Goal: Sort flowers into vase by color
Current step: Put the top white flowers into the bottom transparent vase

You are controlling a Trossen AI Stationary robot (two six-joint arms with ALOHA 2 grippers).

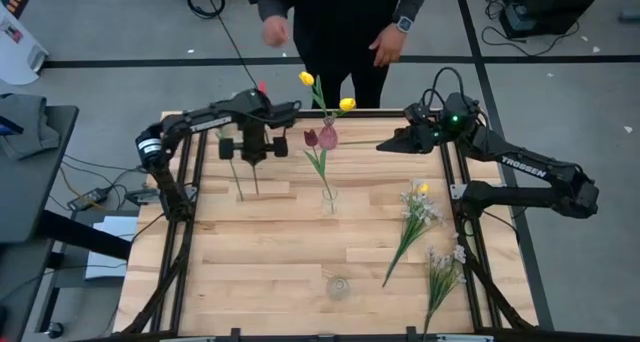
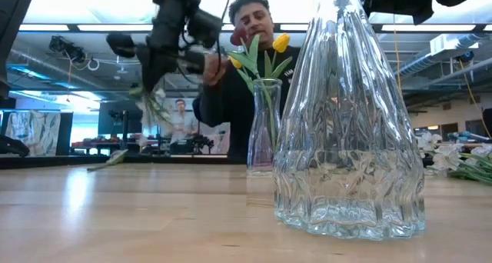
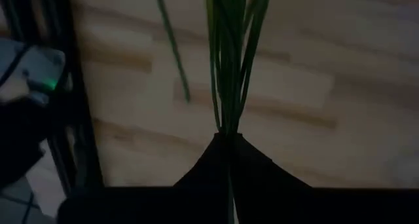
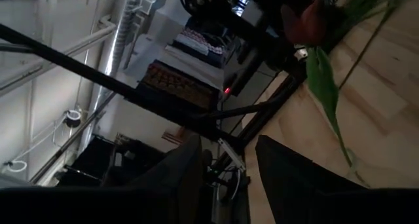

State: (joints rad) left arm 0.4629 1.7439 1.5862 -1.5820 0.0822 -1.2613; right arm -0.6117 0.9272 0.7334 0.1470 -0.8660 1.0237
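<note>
Now the left pincer (image 1: 254, 154) clamps green flower stems (image 1: 246, 179) — hanging lengthwise toward the table (image 1: 260, 252).

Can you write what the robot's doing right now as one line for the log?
left tool: shut on stem, above table | right tool: open, empty, far right | vase: holds tulips

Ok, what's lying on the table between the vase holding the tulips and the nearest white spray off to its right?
Nothing. In the high view, the stretch between the vase with tulips and the nearest white spray is bare wooden table.
</note>
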